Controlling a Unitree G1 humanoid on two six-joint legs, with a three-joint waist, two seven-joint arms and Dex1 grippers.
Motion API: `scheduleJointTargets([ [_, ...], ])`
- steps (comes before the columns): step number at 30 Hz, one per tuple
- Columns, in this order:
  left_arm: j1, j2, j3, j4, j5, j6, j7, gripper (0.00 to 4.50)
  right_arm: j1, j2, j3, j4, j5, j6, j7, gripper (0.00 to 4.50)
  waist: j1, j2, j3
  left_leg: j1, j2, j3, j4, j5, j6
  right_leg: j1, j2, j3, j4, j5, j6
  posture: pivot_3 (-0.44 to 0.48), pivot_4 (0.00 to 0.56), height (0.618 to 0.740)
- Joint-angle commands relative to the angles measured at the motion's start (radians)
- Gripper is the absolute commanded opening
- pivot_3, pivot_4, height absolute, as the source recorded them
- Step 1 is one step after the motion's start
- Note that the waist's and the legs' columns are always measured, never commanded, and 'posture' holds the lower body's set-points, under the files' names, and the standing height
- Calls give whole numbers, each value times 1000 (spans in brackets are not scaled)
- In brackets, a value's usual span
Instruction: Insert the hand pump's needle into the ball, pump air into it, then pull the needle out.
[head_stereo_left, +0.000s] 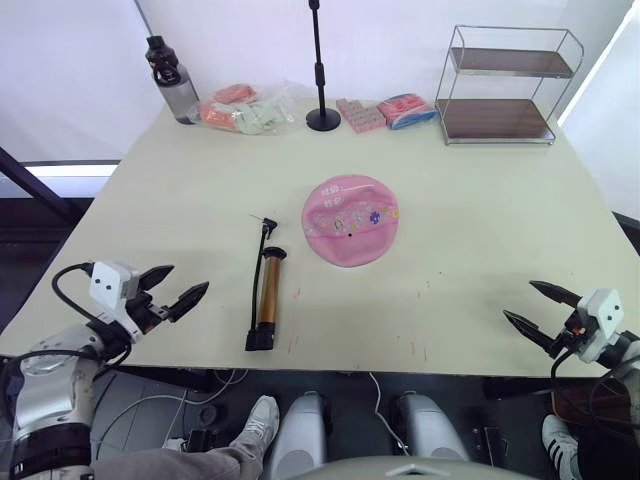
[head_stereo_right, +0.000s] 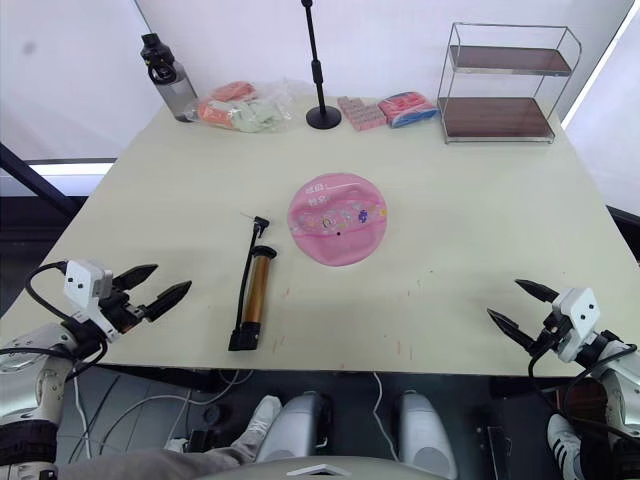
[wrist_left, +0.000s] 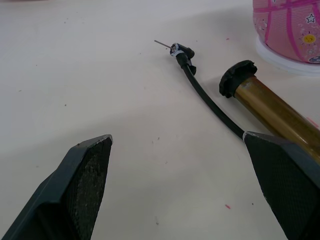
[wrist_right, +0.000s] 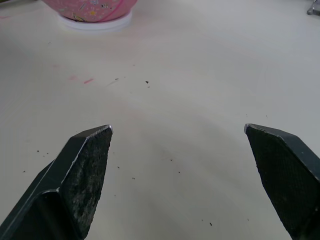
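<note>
At the middle of the cream table (head_stereo_left: 470, 230) sits the ball (head_stereo_left: 350, 220), pink and looking rather flat, resting on a white ring. Just beside it, at its 8 o'clock, the hand pump (head_stereo_left: 267, 298) lies along the tabletop, its black base toward the near edge and its hose curling up toward 12 o'clock. The needle (wrist_left: 162, 44) at the hose's tip lies bare on the table, pointing away from the ball and clear of it. The left gripper (head_stereo_left: 168, 287) hovers at the table's 8 o'clock corner, well apart from the pump, with its jaws spread wide and nothing between them; from the left wrist view the hose and the barrel's end cap lie ahead of its fingers (wrist_left: 82, 187). The right gripper (head_stereo_left: 535, 310) hangs near the 4 o'clock edge, likewise splayed and empty, with the ball far ahead of it in the right wrist view. By the look of it, nothing of the task is done yet: the pump is ungrasped, the needle is not in the ball, and no pumping can have begun. All three steps remain, starting with picking up the pump or its hose fitting. Along the far edge, from 11 to 1 o'clock, stand a bottle (head_stereo_left: 173, 82), some packets (head_stereo_left: 243, 110), a black stand (head_stereo_left: 321, 75) and a wire shelf (head_stereo_left: 505, 85), all well clear.
</note>
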Motion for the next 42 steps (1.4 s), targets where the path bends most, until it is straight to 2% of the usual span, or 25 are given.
scheduleJointTargets([
  [1, -11, 15, 23, -65, -10, 85, 73, 4500, 24, -7, -10, -126, 73, 56, 26, 4438, 0, 0, 0, 0, 0, 0, 0, 0, 0, 0, 0, 0, 0, 0, 0, 0, 150, 740],
  [9, -68, -46, 53, -205, -47, 282, 306, 4500, 76, -16, 1, -387, 214, 227, 66, 4438, 2, 0, 0, 0, 1, -1, 1, 0, 0, 1, 0, -1, 0, 0, 1, 0, 150, 740],
  [12, -115, -90, 29, -256, -38, 356, 420, 4500, 72, -30, 4, -459, 248, 270, 89, 4438, 3, 0, 0, 0, 0, -1, 1, 0, 0, 1, 0, -1, 0, 0, 0, 0, 150, 740],
  [21, -230, -144, -72, -302, 14, 487, 557, 4500, 45, -32, 9, -480, 247, 290, 119, 4438, 4, -2, 0, 0, -1, -3, 1, 0, 0, 1, 1, -2, 0, 0, 0, 0, 150, 740],
  [28, -340, -214, -154, -218, 74, 533, 629, 4500, 46, -26, 4, -466, 232, 267, 124, 4438, 4, -2, 0, -1, -2, -4, 1, 0, 0, 2, 1, -2, 0, 2, 4, 0, 150, 740],
  [34, -413, -241, -236, -89, 155, 497, 638, 4500, 53, -21, -10, -454, 226, 251, 120, 4438, 3, -2, 0, -1, -2, -5, 1, 0, 0, 2, 2, -2, 0, 2, 4, 0, 150, 740],
  [42, -488, -271, -275, 77, 231, 433, 650, 4500, 64, -17, -14, -447, 219, 232, 114, 4438, 7, -3, 1, -1, -3, -5, 2, 0, 0, 3, 2, -2, 0, 3, 4, 0, 150, 740],
])
